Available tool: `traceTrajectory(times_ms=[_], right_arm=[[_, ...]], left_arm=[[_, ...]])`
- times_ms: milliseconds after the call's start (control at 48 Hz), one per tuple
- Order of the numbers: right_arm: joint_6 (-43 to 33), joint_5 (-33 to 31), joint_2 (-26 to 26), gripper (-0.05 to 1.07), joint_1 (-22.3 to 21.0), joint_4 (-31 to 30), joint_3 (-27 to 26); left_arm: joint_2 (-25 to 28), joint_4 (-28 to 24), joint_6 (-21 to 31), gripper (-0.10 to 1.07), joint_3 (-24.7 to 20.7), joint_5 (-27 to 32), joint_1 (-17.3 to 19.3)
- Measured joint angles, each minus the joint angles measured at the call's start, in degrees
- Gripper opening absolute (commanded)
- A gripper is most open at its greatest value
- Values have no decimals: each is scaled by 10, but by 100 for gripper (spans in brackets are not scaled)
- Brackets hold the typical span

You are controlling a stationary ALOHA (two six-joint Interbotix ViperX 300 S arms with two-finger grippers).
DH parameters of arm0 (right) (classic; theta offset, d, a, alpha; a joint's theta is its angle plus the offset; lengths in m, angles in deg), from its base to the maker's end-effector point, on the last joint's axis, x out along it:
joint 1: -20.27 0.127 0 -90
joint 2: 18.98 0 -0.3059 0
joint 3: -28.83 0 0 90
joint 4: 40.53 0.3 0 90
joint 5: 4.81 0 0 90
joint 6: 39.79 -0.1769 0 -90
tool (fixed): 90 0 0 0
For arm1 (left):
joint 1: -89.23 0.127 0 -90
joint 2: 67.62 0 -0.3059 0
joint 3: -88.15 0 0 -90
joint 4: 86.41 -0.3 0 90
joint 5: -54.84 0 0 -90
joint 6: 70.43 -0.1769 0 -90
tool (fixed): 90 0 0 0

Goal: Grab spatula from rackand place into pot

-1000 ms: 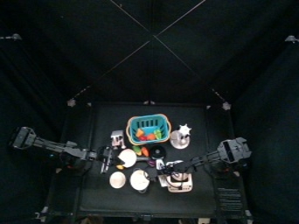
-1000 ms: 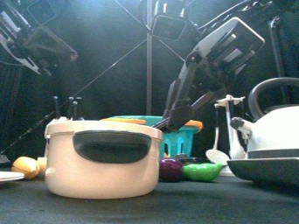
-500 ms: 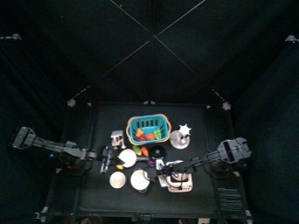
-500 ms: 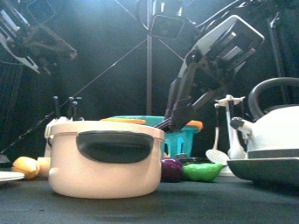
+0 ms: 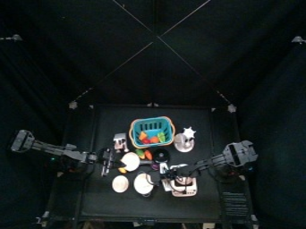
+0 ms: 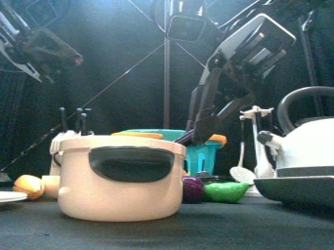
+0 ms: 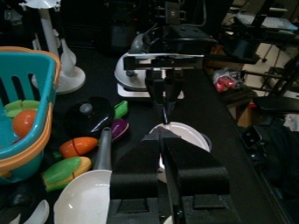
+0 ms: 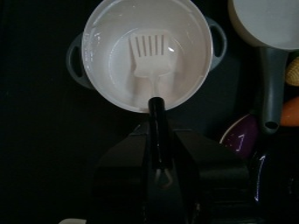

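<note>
Now right end effector [image 8: 156,131] clamped on spatula [image 8: 147,63] inside white pot [image 8: 147,51]; left end effector [image 7: 165,150] closed

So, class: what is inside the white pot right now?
The white slotted spatula hangs head-down inside the white pot, its dark handle gripped by the right claw. The pot floor around it looks bare; the patch beneath the spatula head is covered.
</note>
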Motion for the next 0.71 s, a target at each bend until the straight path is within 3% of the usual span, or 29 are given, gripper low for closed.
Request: traceTrajectory(times_ms=[708], right_arm=[[-1, 0, -25, 54, 2, -3, 1]], left_arm=[[0, 18, 0, 37, 1, 1, 6]])
